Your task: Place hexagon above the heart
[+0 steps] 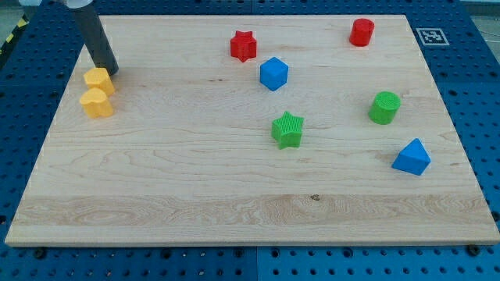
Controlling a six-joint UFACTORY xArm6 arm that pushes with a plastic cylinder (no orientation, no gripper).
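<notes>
A yellow hexagon (99, 80) lies near the board's left edge, directly above and touching a yellow heart (97, 103). My tip (111, 72) rests on the board just to the upper right of the hexagon, touching or almost touching its edge. The dark rod rises from there toward the view's top left.
A red star (243, 45) and a blue cube (273, 73) sit at top centre. A red cylinder (362, 32) is at the top right. A green star (287, 129) is in the middle, a green cylinder (384, 107) and a blue triangular block (412, 158) at the right.
</notes>
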